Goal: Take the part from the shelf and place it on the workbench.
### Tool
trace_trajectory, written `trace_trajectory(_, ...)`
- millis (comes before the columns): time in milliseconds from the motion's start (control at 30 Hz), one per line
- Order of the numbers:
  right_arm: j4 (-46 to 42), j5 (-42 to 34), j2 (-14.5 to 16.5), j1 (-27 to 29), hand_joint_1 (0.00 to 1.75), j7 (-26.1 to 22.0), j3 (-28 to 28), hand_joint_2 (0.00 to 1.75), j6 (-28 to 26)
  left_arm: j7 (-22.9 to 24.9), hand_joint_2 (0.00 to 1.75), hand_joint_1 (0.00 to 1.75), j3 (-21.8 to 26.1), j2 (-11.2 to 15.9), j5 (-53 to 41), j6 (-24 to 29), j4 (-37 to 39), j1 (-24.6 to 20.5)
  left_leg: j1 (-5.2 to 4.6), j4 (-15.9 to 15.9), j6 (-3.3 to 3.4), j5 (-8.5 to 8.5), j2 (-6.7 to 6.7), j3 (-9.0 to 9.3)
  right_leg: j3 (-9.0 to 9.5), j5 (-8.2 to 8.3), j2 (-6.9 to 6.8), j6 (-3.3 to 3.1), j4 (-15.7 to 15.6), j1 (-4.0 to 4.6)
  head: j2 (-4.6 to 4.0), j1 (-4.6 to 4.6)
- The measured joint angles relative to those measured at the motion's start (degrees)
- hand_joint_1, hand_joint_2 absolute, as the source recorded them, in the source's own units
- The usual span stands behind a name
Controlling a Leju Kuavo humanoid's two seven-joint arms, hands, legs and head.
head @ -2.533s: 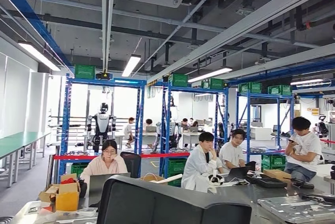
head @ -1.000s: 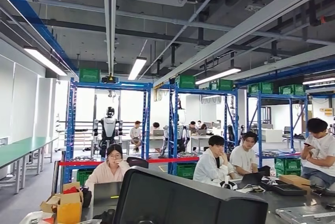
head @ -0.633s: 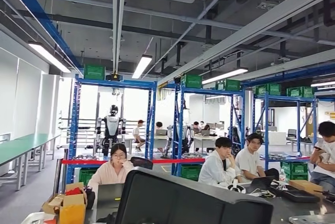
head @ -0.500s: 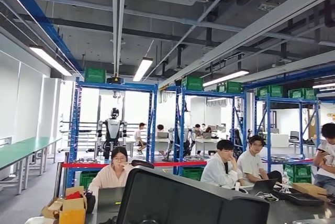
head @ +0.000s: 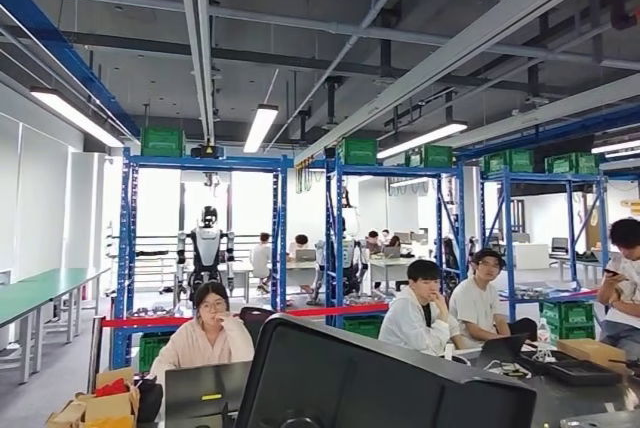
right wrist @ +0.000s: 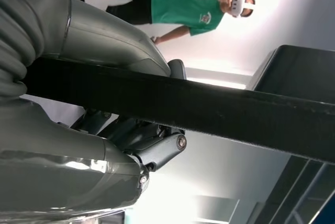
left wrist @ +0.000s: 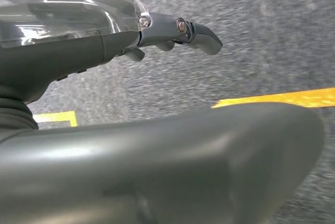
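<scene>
The part (head: 362, 383) is a large flat black panel that rises into the bottom of the head view. In the right wrist view the part (right wrist: 237, 109) runs edge-on as a long black bar. My right hand (right wrist: 99, 130) grips it, with the grey thumb on one face and the dark fingers (right wrist: 158, 148) on the other. My left hand (left wrist: 79, 51) hangs over grey floor, fingers (left wrist: 193, 30) straight and apart from the thumb (left wrist: 158, 161), holding nothing. Blue shelves (head: 279, 238) stand far ahead.
Three people sit at a dark table (head: 573, 393) with laptops just ahead, and a fourth sits at the right edge. Cardboard boxes (head: 98, 408) lie at lower left. Green-topped benches (head: 38, 293) line the left wall. Another humanoid robot (head: 204, 248) stands by the shelves. A yellow line (left wrist: 276, 98) marks the floor.
The whole picture has shifted as the camera moved, first left and then back right. The black part now fills more of the bottom of the head view.
</scene>
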Motion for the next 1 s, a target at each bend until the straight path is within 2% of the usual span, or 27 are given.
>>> trace_trajectory(67, 0.1, 0.0, 0.0, 0.0, 1.75, 0.0, 0.0, 1.75, 0.0, 0.0, 1.75, 0.00, 0.0, 0.0, 0.0, 0.0, 0.0, 0.1, -0.32, -4.8, 0.53, 6.39, 0.19, 0.11, 1.77, -1.69, -0.01, 0.53, 0.0, 0.09, 0.00, -0.03)
trace_trajectory(100, 0.1, 0.0, 0.0, 0.0, 1.75, 0.0, 0.0, 1.75, 0.0, 0.0, 1.75, 0.00, 0.1, 0.0, -0.1, 0.0, 0.0, 0.2, -0.53, -6.0, 0.89, 8.47, 0.27, 0.10, 2.29, -2.26, 0.02, 0.87, -0.1, 0.06, 0.00, -0.03)
trace_trajectory(133, 0.1, 0.0, 0.1, 0.0, 1.75, 0.1, 0.0, 1.75, 0.0, 0.0, 1.75, 0.00, 0.1, 0.1, -0.1, 0.0, 0.0, 0.1, -0.75, -6.4, 1.23, 8.83, 0.30, 0.16, 2.57, -2.40, 0.07, 1.30, -0.1, 0.05, 0.01, -0.04)
trace_trajectory(200, -0.1, 0.1, 0.2, 0.0, 1.75, 0.1, -0.1, 1.75, 0.0, -0.1, 1.75, 0.00, 0.1, 0.2, -0.3, 0.0, -0.1, 0.0, -0.71, -6.9, 2.00, 8.05, 0.18, 1.13, 2.17, -1.72, 0.11, 2.16, 1.3, -0.04, 0.01, -0.02)
trace_trajectory(233, -0.1, 0.2, 0.2, -0.1, 1.75, 0.1, -0.1, 1.75, 0.0, -0.1, 1.75, 0.00, 0.1, 0.2, -0.3, 0.0, -0.1, 0.0, -0.58, -7.3, 2.31, 7.58, 0.11, 1.97, 1.12, -1.05, 0.07, 2.52, 3.5, -0.04, 0.01, -0.02)
trace_trajectory(267, -0.1, 0.5, 0.2, -0.2, 1.75, 0.1, -0.2, 1.75, 0.0, -0.2, 1.75, 0.00, 0.1, 0.3, -0.4, 0.0, -0.1, 0.0, -0.42, -7.7, 2.54, 7.08, 0.01, 2.98, -0.64, -0.80, 0.03, 2.83, 6.6, -0.08, 0.00, -0.03)
trace_trajectory(300, -0.1, 1.0, 0.1, -0.3, 1.75, 0.2, -0.2, 1.75, -0.1, -0.2, 1.75, 0.00, 0.1, 0.3, -0.4, 0.0, -0.1, 0.0, -0.34, -8.1, 2.68, 6.46, -0.10, 4.03, -3.05, -1.25, -0.01, 3.06, 10.2, -0.17, 0.00, -0.03)
trace_trajectory(367, 0.0, 2.2, 0.0, -0.5, 1.75, 0.1, -0.2, 1.75, -0.3, -0.1, 1.75, 0.00, 0.1, 0.3, -0.6, 0.0, -0.2, -0.1, -0.23, -8.5, 2.78, 5.05, -0.60, 6.05, -8.31, -4.46, -0.02, 3.31, 15.9, -0.36, 0.00, -0.04)
trace_trajectory(400, 0.0, 2.7, -0.1, -0.5, 1.75, 0.0, -0.2, 1.75, -0.5, -0.1, 1.75, 0.00, 0.1, 0.3, -0.6, 0.0, -0.2, -0.1, -0.18, -8.5, 2.73, 4.23, -1.00, 7.11, -10.26, -6.34, -0.01, 3.36, 16.8, -0.41, 0.00, -0.04)
trace_trajectory(433, 0.0, 3.1, -0.2, -0.5, 1.75, -0.1, -0.1, 1.75, -0.6, -0.1, 1.75, 0.00, 0.1, 0.3, -0.7, 0.0, -0.2, -0.1, -0.12, -8.6, 2.67, 3.36, -1.51, 8.26, -11.53, -7.43, 0.01, 3.34, 16.3, -0.43, 0.00, -0.04)
trace_trajectory(467, 0.1, 3.2, -0.2, -0.6, 1.75, -0.2, -0.1, 1.75, -0.6, -0.1, 1.75, 0.00, 0.1, 0.3, -0.7, -0.1, -0.2, -0.1, -0.04, -8.6, 2.60, 2.43, -2.09, 9.54, -12.17, -7.02, 0.13, 3.31, 14.4, -0.43, 0.00, -0.04)
trace_trajectory(500, 0.1, 3.2, -0.3, -0.7, 1.75, -0.3, -0.1, 1.75, -0.6, -0.2, 1.75, 0.00, 0.1, 0.3, -0.7, -0.1, -0.2, -0.1, 0.07, -8.6, 2.51, 1.45, -2.67, 10.80, -12.44, -4.41, 0.55, 3.26, 11.4, -0.38, 0.00, -0.04)
trace_trajectory(567, 0.2, 3.0, -0.5, -0.7, 1.75, -0.4, 0.0, 1.75, -0.6, -0.2, 1.75, 0.00, 0.1, 0.2, -0.7, -0.1, -0.2, -0.3, 0.32, -8.8, 2.21, -0.17, -3.79, 12.80, -12.89, 4.23, 1.96, 3.12, 5.6, -0.22, 0.00, 0.00)
trace_trajectory(600, 0.3, 3.0, -0.6, -0.7, 1.75, -0.5, 0.0, 1.75, -0.6, -0.2, 1.75, 0.00, 0.1, 0.1, -0.7, -0.1, -0.2, -0.4, 0.44, -9.1, 1.91, -0.73, -4.25, 13.27, -13.02, 7.43, 2.50, 2.93, 3.8, -0.02, 0.00, 0.01)
trace_trajectory(633, 0.3, 3.0, -0.8, -0.8, 1.75, -0.6, 0.0, 1.75, -0.6, -0.2, 1.75, 0.00, 0.1, 0.0, -0.7, -0.1, -0.2, -0.5, 0.58, -9.6, 1.62, -0.91, -4.59, 13.70, -13.07, 8.90, 2.74, 2.63, 2.9, 0.15, 0.01, 0.02)
trace_trajectory(700, 0.2, 2.8, -0.8, -1.0, 1.75, -0.7, 0.0, 1.75, -0.6, -0.3, 1.75, 0.00, 0.1, 0.0, -0.8, -0.1, -0.2, -0.3, 0.72, -10.4, 0.98, -0.18, -4.76, 14.18, -12.01, 8.36, 2.48, 1.72, 1.5, 0.33, 0.04, -0.02)
trace_trajectory(733, 0.0, 2.6, -0.7, -1.1, 1.75, -0.7, 0.0, 1.75, -0.7, -0.3, 1.75, 0.00, 0.1, 0.0, -0.8, -0.1, -0.2, -0.3, 0.70, -9.8, 0.81, 0.55, -4.21, 14.18, -10.94, 8.11, 2.37, 1.32, 0.5, 0.24, 0.05, -0.03)
trace_trajectory(767, 0.0, 2.4, -0.6, -1.1, 1.75, -0.8, 0.0, 1.75, -0.7, -0.3, 1.75, 0.00, 0.1, -0.1, -0.9, -0.1, -0.2, -0.4, 0.59, -8.0, 0.68, 1.26, -3.36, 13.32, -9.67, 7.76, 2.18, 0.96, -0.4, 0.15, 0.05, -0.03)
trace_trajectory(800, -0.1, 2.2, -0.5, -1.2, 1.75, -0.8, 0.0, 1.75, -0.7, -0.4, 1.75, 0.00, 0.1, -0.1, -0.9, -0.2, -0.2, -0.7, 0.44, -5.3, 0.61, 1.46, -2.40, 11.67, -8.36, 7.36, 1.98, 0.72, -1.2, 0.07, 0.04, -0.02)
trace_trajectory(833, 0.0, 2.1, -0.5, -1.1, 1.75, -0.8, 0.0, 1.75, -0.7, -0.4, 1.75, 0.00, 0.1, -0.1, -0.9, -0.2, -0.2, -0.8, 0.30, -1.8, 0.59, 1.02, -1.44, 9.16, -7.20, 6.79, 1.75, 0.53, -1.7, 0.04, 0.03, -0.02)
trace_trajectory(900, 0.0, 2.0, -0.5, -1.0, 1.75, -0.7, 0.0, 1.75, -0.7, -0.4, 1.75, 0.00, 0.1, -0.1, -0.9, -0.1, -0.2, -0.9, 0.13, 3.6, 0.45, -2.02, -0.68, 3.67, -5.18, 5.29, 1.43, 0.32, -2.0, 0.03, 0.02, -0.02)
trace_trajectory(933, 0.0, 2.0, -0.5, -1.0, 1.75, -0.7, 0.0, 1.75, -0.6, -0.4, 1.75, 0.00, 0.1, -0.1, -0.9, -0.1, -0.2, -0.7, 0.14, 4.6, 0.35, -3.71, -0.54, 1.61, -4.01, 4.34, 1.39, 0.30, -2.1, 0.01, 0.02, -0.02)
trace_trajectory(967, 0.0, 2.0, -0.5, -0.9, 1.75, -0.7, 0.0, 1.75, -0.6, -0.4, 1.75, 0.00, 0.1, -0.1, -0.9, -0.1, -0.2, -0.6, 0.19, 4.1, 0.28, -4.54, -0.43, 0.26, -2.63, 3.30, 1.39, 0.34, -2.1, 0.00, 0.01, -0.02)
trace_trajectory(1000, 0.0, 1.9, -0.5, -0.9, 1.75, -0.7, 0.0, 1.75, -0.6, -0.4, 1.75, 0.00, 0.1, -0.1, -0.9, -0.1, -0.2, -0.6, 0.25, 2.3, 0.21, -3.71, -0.33, -0.49, -1.05, 2.13, 1.37, 0.47, -2.1, 0.00, 0.01, -0.02)
